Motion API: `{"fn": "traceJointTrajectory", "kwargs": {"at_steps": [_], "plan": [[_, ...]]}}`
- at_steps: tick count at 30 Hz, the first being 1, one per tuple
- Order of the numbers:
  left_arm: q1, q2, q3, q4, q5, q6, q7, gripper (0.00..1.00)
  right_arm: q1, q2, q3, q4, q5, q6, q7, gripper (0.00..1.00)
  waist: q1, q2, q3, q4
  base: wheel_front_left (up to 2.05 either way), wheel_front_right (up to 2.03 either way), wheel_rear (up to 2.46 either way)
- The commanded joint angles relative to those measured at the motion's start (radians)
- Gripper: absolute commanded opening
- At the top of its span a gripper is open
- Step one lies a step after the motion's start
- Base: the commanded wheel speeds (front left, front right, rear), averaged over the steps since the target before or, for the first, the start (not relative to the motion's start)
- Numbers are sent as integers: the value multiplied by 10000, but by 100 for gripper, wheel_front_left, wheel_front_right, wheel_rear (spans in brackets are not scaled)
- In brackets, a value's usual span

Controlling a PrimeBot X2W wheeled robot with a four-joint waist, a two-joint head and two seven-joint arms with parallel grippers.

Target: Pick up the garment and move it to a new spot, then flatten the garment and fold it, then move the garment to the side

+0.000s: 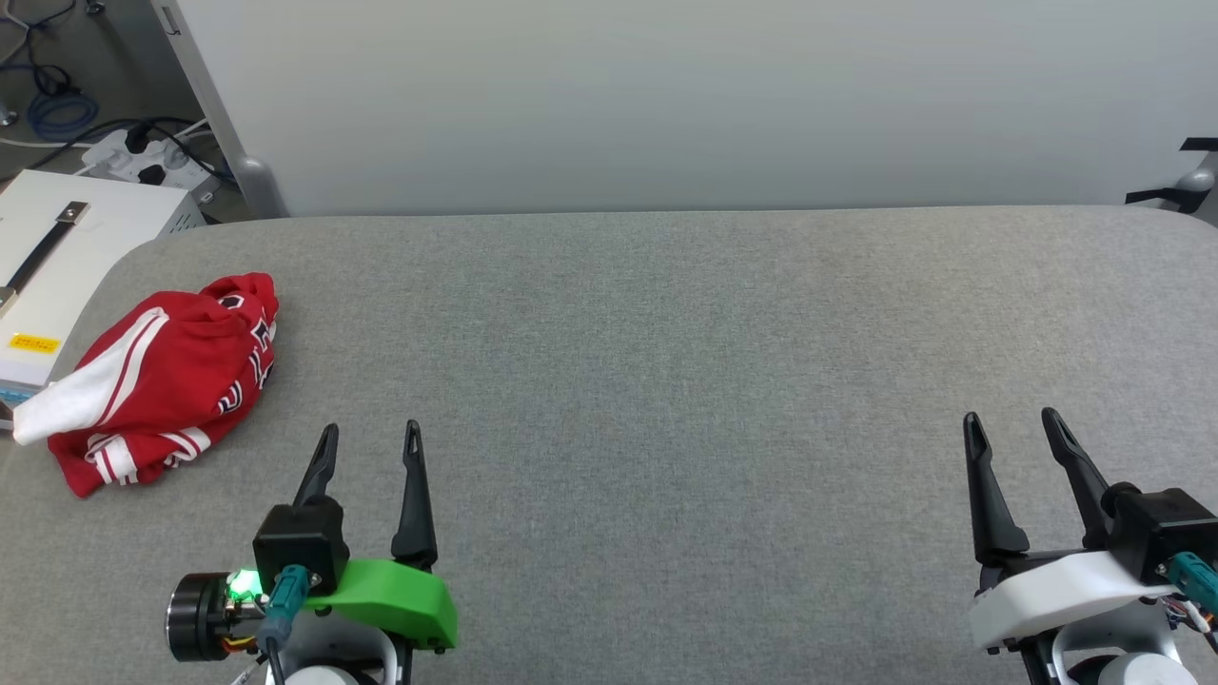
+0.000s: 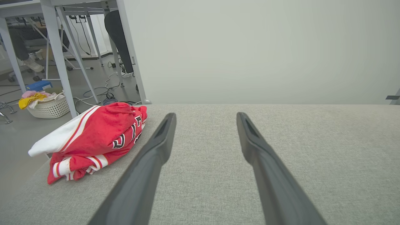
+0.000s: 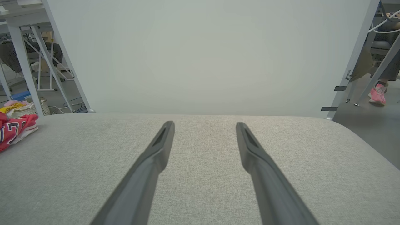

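With left end effector (image 1: pixel 371 442) and right end effector (image 1: pixel 1011 428) both wide and empty, I fear a clumsy grab shoves the bunched garment (image 1: pixel 166 381) off the desk (image 1: pixel 666 381) edge.

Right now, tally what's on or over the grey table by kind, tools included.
Garments: 1, the bunched red jersey at the far left.
Tools: 2, the left tool and the right tool, both open and empty.
Total: 3
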Motion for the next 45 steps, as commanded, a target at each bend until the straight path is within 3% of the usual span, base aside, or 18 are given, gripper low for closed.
{"fn": "traceJointTrajectory", "kwargs": {"at_steps": [1, 45], "plan": [[61, -21, -38, -42, -107, 77, -102, 100, 90, -2, -34, -86, 147, -4, -124, 100, 0, -1, -4, -3, 0, 0, 0], [279, -36, -519, 210, -378, 558, -1010, 100, 544, -2, -58, -64, 544, -6, -1020, 100, 0, -1, -154, 66, 0, 0, 0]]}}
